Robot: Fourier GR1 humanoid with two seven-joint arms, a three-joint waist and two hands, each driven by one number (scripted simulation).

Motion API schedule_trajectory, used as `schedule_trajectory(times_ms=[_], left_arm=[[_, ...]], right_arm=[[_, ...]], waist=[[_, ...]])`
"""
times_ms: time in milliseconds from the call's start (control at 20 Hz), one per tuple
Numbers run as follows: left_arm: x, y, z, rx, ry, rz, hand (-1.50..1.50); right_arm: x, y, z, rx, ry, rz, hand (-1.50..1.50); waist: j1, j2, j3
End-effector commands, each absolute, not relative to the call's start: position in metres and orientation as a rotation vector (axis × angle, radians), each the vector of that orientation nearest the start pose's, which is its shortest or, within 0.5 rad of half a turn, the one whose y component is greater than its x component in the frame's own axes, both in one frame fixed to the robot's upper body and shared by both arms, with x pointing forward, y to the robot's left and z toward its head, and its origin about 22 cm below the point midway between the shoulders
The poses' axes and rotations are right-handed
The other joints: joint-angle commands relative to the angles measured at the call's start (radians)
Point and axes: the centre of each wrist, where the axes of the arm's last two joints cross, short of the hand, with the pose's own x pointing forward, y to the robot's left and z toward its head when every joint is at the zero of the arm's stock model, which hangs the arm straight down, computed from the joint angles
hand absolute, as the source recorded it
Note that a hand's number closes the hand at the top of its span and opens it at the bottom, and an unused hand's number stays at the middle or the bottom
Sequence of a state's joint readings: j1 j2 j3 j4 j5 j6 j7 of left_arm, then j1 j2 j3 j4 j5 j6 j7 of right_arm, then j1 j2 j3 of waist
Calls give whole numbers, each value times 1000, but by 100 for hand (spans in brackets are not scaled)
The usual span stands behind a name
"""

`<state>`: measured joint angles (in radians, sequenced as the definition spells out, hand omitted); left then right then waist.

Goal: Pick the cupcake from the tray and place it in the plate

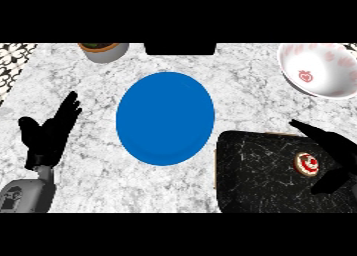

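Black speckled tray (pixel 262 175), round cupcake (pixel 307 164), glossy blue plate (pixel 165 118)

A blue plate (pixel 165 118) lies mid-bench on the marbled bench (pixel 85 150). At near right sits a dark tray (pixel 262 175) bearing the cupcake (pixel 307 164), just beside the right hand (pixel 342 159), whose fingers spread straight over the tray. The left hand (pixel 49 131) rests open at left, fingers up. A white bowl (pixel 321 70) stands far right; a grey pot (pixel 103 51) stands far left.
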<state>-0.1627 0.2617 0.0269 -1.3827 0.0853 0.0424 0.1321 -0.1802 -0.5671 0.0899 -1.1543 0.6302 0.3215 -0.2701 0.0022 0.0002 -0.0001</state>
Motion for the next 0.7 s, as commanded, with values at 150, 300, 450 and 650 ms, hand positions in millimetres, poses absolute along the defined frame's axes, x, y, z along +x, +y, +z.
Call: schedule_trajectory(times_ms=[150,300,450,650], left_arm=[[290,299,11,160,-1406,-88,0],[286,282,23,174,-1403,-87,0],[274,285,18,188,-1403,-77,0],[287,294,25,183,-1391,-76,0]], right_arm=[[277,-358,-12,-336,-1133,1364,150],[291,-340,-15,-362,-1199,1352,150],[267,-350,-6,-343,-1200,1319,150],[269,-338,-2,-369,-1252,1276,150]], waist=[[-1,1,0],[6,1,1],[-2,-1,0],[-4,-1,0]])
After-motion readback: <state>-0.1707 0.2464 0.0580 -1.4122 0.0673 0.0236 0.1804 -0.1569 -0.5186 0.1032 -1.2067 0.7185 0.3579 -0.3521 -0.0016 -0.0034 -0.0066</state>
